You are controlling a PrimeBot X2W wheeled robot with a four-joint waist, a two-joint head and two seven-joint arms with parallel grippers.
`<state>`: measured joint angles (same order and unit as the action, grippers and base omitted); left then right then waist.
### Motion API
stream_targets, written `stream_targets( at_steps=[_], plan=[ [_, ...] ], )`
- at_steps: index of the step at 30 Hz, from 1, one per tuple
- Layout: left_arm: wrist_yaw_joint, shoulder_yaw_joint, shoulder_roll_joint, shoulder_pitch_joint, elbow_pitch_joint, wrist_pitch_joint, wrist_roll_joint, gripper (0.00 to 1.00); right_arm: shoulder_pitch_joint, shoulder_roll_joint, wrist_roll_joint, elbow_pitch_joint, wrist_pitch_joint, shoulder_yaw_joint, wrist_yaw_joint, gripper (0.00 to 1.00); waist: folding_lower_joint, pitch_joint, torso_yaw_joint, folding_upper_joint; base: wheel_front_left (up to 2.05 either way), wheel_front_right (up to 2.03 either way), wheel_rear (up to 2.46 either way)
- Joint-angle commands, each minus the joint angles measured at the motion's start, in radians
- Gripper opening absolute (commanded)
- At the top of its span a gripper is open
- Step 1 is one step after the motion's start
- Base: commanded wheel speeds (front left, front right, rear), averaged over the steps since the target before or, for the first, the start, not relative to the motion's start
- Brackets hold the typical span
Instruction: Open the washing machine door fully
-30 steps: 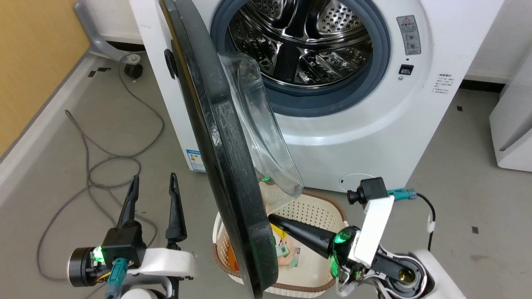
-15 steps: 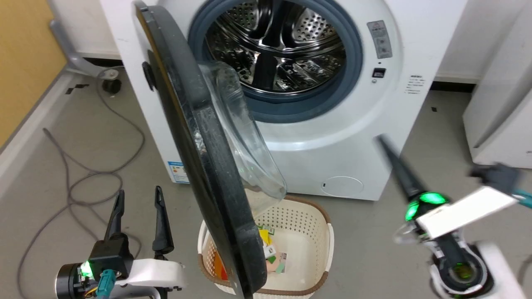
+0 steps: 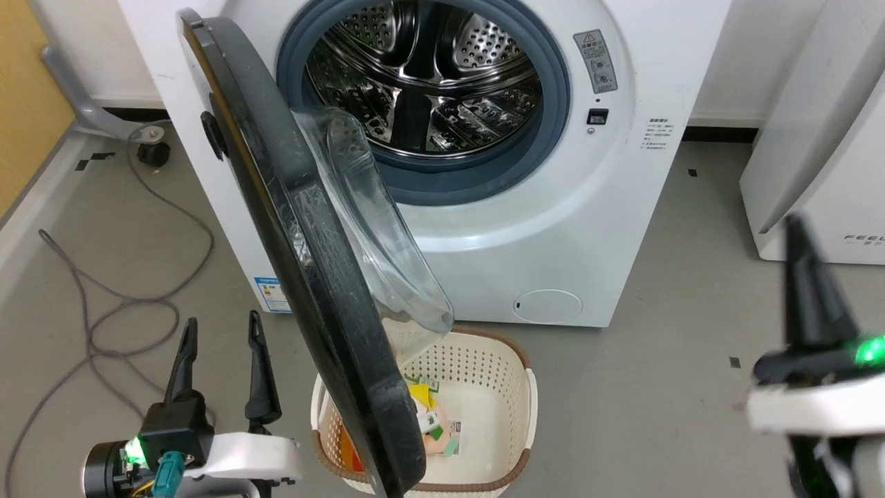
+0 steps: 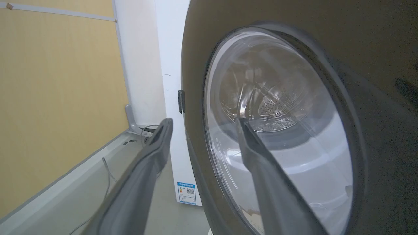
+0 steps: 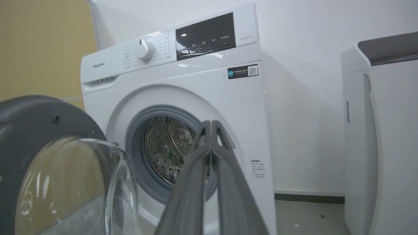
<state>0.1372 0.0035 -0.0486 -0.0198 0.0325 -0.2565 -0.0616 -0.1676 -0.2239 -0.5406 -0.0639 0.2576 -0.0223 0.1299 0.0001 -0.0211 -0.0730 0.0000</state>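
The door [image 3: 311,277] stood open. It hung by its hinge on the left side of the white machine [image 3: 553,228] and stuck out toward the near side. From the head view it was seen almost edge-on, with its clear glass bowl bulging to the right. The shiny steel drum [image 3: 415,90] with its grey ring was in plain sight behind it. The door's near bottom edge hung over a cream basket [image 3: 515,353] on the floor, which had a few small coloured things in it.

The left gripper [image 3: 221,319] was low and near, to the left of the door and apart from it. Its jaws were wide and held nothing. They pointed up toward the machine.

The right gripper [image 5: 211,125] was far off to the right, well apart from the door, and looked blurry in the head view. Its jaws were pressed tight together with nothing between them. A white box [image 3: 816,138] stood to the right of the machine.
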Motion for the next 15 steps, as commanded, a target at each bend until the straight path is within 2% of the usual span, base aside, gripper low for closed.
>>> stream_targets(
  at_steps=[1, 4, 6, 9, 14, 15],
  plan=[
    [-0.005, 0.002, -0.002, 0.010, -0.007, -0.005, 0.007, 1.00, 0.057, 0.022, 0.190, -0.023, 0.004, 0.009, 0.001, 0.00, -0.0001, -0.002, 0.001, 0.0000, 0.00, 0.00, 0.00],
    [-0.005, 0.002, -0.002, 0.010, -0.008, -0.005, 0.007, 1.00, 0.107, 0.088, 0.327, -0.020, 0.004, 0.047, 0.001, 0.00, -0.0001, -0.002, 0.002, 0.0000, 0.00, 0.00, 0.00],
    [-0.004, 0.000, -0.002, 0.011, -0.008, -0.005, 0.007, 1.00, 0.139, 0.099, 0.406, -0.005, 0.004, 0.058, 0.001, 0.00, -0.0001, -0.001, 0.002, 0.0000, 0.00, 0.00, 0.00],
    [-0.004, -0.001, -0.002, 0.012, -0.007, -0.005, 0.008, 1.00, 0.181, 0.131, 0.436, 0.024, 0.004, 0.075, 0.001, 0.00, -0.0001, 0.001, 0.002, 0.0000, 0.00, 0.00, 0.00],
    [-0.004, -0.001, -0.002, 0.013, -0.005, -0.005, 0.009, 1.00, 0.215, 0.143, 0.473, 0.071, 0.004, 0.070, 0.001, 0.00, -0.0001, 0.005, 0.003, 0.0000, 0.00, 0.00, 0.00],
    [-0.004, -0.001, -0.002, 0.013, -0.005, -0.005, 0.009, 1.00, 0.221, 0.146, 0.476, 0.082, 0.004, 0.068, 0.001, 0.38, -0.0001, 0.006, 0.003, 0.0000, 0.00, 0.00, 0.00]
  ],
)
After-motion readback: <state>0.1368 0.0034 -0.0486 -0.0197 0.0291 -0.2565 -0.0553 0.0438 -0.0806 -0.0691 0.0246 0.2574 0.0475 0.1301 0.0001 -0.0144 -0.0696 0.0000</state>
